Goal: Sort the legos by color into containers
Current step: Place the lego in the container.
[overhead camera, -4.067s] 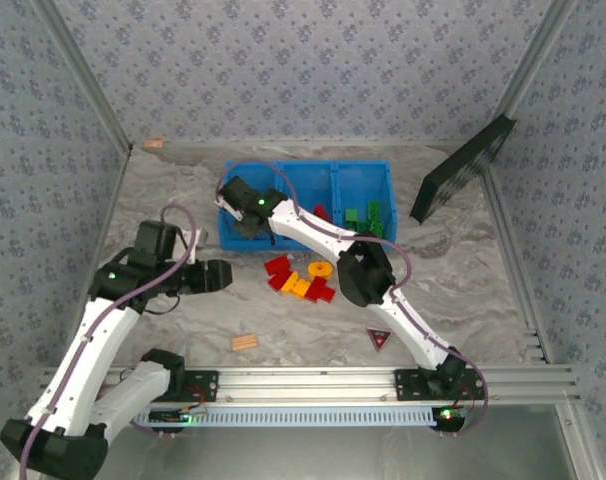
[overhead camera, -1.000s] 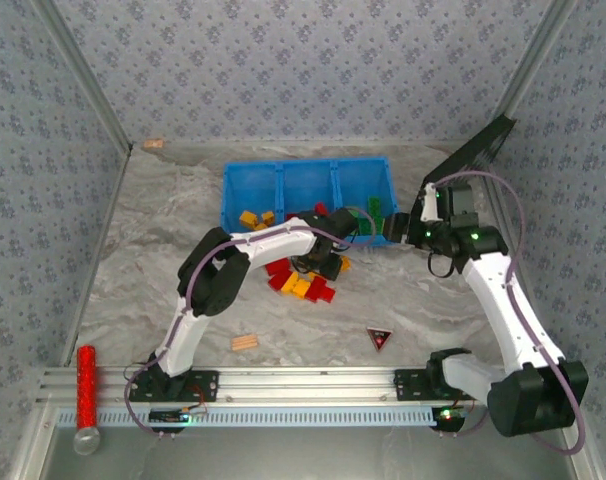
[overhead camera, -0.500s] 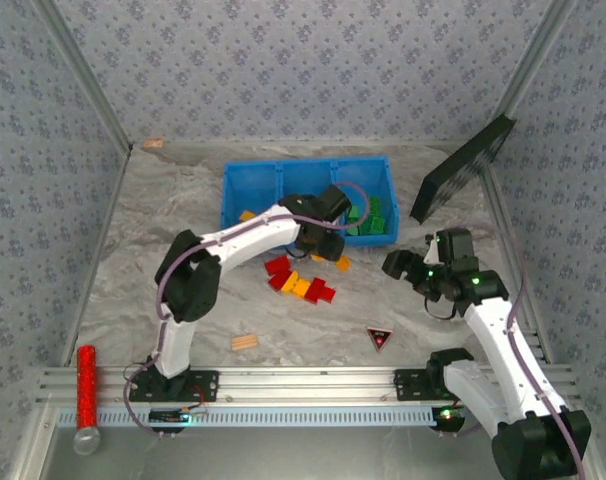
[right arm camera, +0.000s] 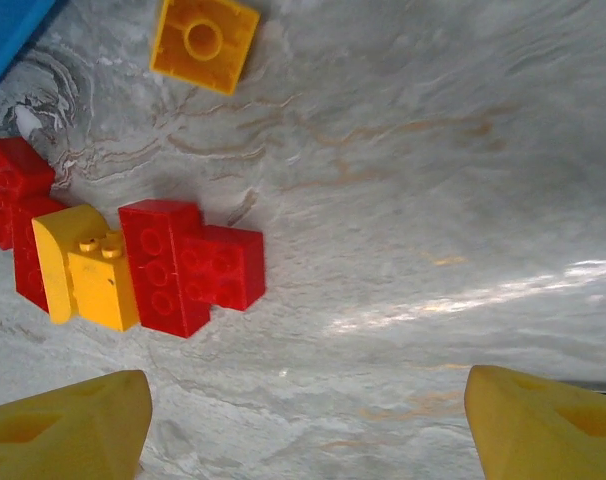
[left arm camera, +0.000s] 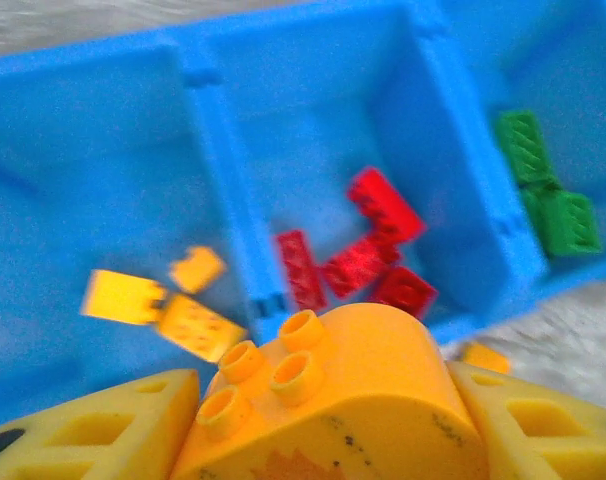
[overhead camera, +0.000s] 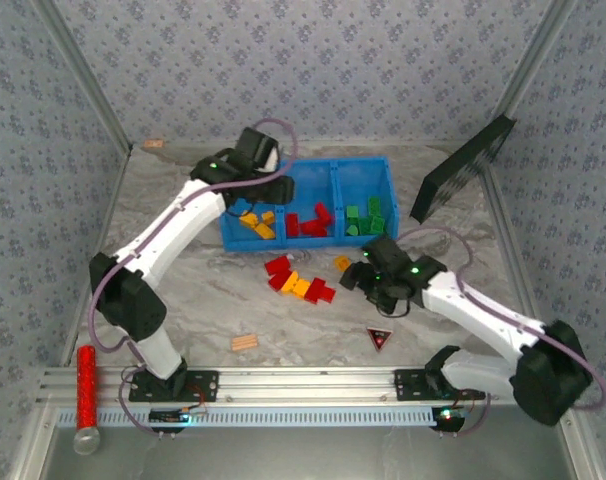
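My left gripper [overhead camera: 261, 192] hangs over the left container of the blue bin [overhead camera: 383, 170], shut on an orange round-topped lego [left arm camera: 328, 395] between its yellow fingers [left arm camera: 93, 430]. Below it, yellow legos [left arm camera: 153, 305] lie in the left compartment, red legos [left arm camera: 363, 250] in the middle one and green legos [left arm camera: 543, 195] in the right one. My right gripper [right arm camera: 303, 440] is open and empty over the bare table, just right of the loose pile of red legos [right arm camera: 188, 265] and a yellow lego [right arm camera: 88, 280]. An orange square lego [right arm camera: 203, 40] lies apart from the pile, nearer the bin.
A tan ridged wooden piece [overhead camera: 245, 342] and a dark triangle with a red mark [overhead camera: 380, 338] lie near the front. A black panel [overhead camera: 463, 165] leans at the back right. A red cylinder [overhead camera: 85, 380] rests on the front rail at the left.
My left gripper has swung from the bin's front edge to above the left compartment with the orange lego. My right gripper has moved left toward the loose pile.
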